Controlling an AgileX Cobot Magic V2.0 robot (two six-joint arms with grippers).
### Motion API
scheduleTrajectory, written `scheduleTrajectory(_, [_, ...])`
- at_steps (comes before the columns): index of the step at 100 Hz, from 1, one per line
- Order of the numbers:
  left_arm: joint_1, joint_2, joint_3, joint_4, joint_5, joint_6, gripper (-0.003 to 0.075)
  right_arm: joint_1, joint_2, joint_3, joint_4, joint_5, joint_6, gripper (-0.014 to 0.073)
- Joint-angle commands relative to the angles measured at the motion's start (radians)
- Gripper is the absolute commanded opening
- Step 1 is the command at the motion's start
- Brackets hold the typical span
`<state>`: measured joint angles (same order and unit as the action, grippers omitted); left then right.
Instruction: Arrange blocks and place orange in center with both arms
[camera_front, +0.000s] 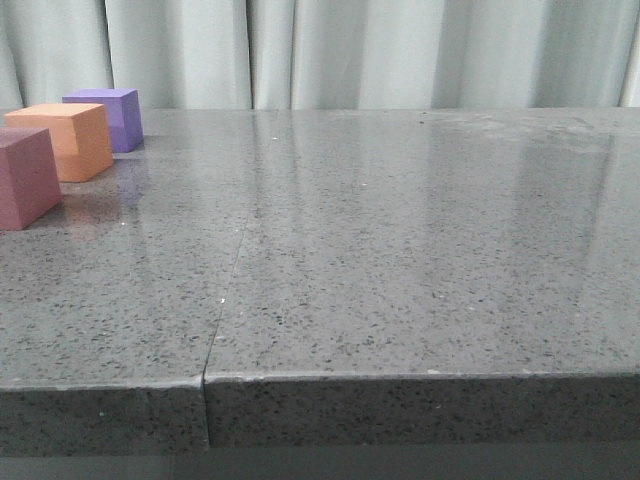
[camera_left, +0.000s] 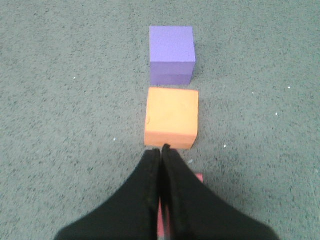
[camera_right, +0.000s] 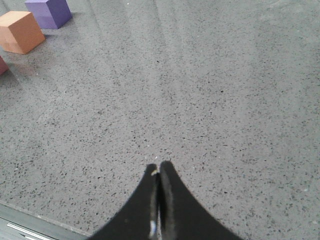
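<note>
Three foam cubes stand in a row at the far left of the table: the purple cube (camera_front: 108, 116) farthest back, the orange cube (camera_front: 66, 139) in the middle, the pink-red cube (camera_front: 24, 176) nearest, cut by the frame edge. In the left wrist view my left gripper (camera_left: 161, 149) is shut and empty above the pink-red cube (camera_left: 199, 177), which it mostly hides; the orange cube (camera_left: 171, 117) and purple cube (camera_left: 171, 53) lie beyond. My right gripper (camera_right: 159, 166) is shut and empty over bare table, far from the orange cube (camera_right: 20, 31) and the purple cube (camera_right: 48, 12).
The grey speckled table (camera_front: 400, 250) has a seam (camera_front: 222, 300) running from its front edge towards the back. A pale curtain (camera_front: 400, 50) hangs behind. The table's front edge (camera_right: 30, 220) shows in the right wrist view.
</note>
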<state>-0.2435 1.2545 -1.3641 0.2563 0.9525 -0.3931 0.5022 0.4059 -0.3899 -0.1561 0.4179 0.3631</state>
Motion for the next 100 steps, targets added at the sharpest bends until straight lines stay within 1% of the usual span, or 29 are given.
scheduleTrajectory(1, [0.001,-0.082,0.019,0.005,-0.051,-0.010,-0.0020,-0.003,0.004,-0.025,-0.018,-0.071,-0.009,-0.0069])
scheduleTrajectory(12, [0.001,-0.165,0.097,0.005,-0.051,-0.008,-0.0020,-0.003,0.004,-0.025,-0.018,-0.071,-0.009,-0.0069])
scheduleTrajectory(24, [0.001,-0.246,0.178,0.012,-0.085,-0.011,-0.0020,-0.003,0.004,-0.025,-0.018,-0.071,-0.009,-0.0069])
scheduleTrajectory(29, [0.001,-0.274,0.203,0.014,-0.051,-0.010,-0.0020,-0.003,0.004,-0.025,-0.018,-0.071,-0.009,-0.0069])
scheduleTrajectory(36, [0.001,-0.308,0.228,0.026,0.035,-0.010,-0.0020,-0.003,0.004,-0.025,-0.018,-0.071,-0.009,-0.0069])
scheduleTrajectory(38, [0.001,-0.323,0.236,0.022,0.075,-0.010,-0.0020,-0.003,0.004,-0.025,-0.018,-0.071,-0.009,-0.0069])
scheduleTrajectory(46, [0.001,-0.364,0.258,0.003,0.163,-0.012,-0.0020,-0.003,0.004,-0.025,-0.018,-0.071,-0.009,-0.0069])
scheduleTrajectory(57, [0.001,-0.435,0.290,0.026,0.203,-0.012,-0.0020,-0.003,0.004,-0.025,-0.018,-0.071,-0.009,-0.0069])
scheduleTrajectory(71, [0.001,-0.542,0.348,0.033,0.198,-0.012,-0.0020,-0.003,0.004,-0.025,-0.018,-0.071,-0.009,-0.0069])
scheduleTrajectory(76, [0.001,-0.573,0.379,0.033,0.174,-0.012,-0.0020,-0.003,0.004,-0.025,-0.018,-0.071,-0.009,-0.0069])
scheduleTrajectory(83, [0.003,-0.622,0.442,0.037,0.100,-0.012,-0.0020,-0.003,0.004,-0.025,-0.018,-0.071,-0.009,-0.0069])
scheduleTrajectory(90, [0.020,-0.682,0.526,0.032,-0.025,-0.010,-0.0020,-0.003,0.004,-0.025,-0.018,-0.071,-0.009,-0.0069])
scheduleTrajectory(100, [0.061,-0.771,0.674,-0.004,-0.256,0.024,-0.0020,-0.003,0.004,-0.025,-0.018,-0.071,-0.009,-0.0069])
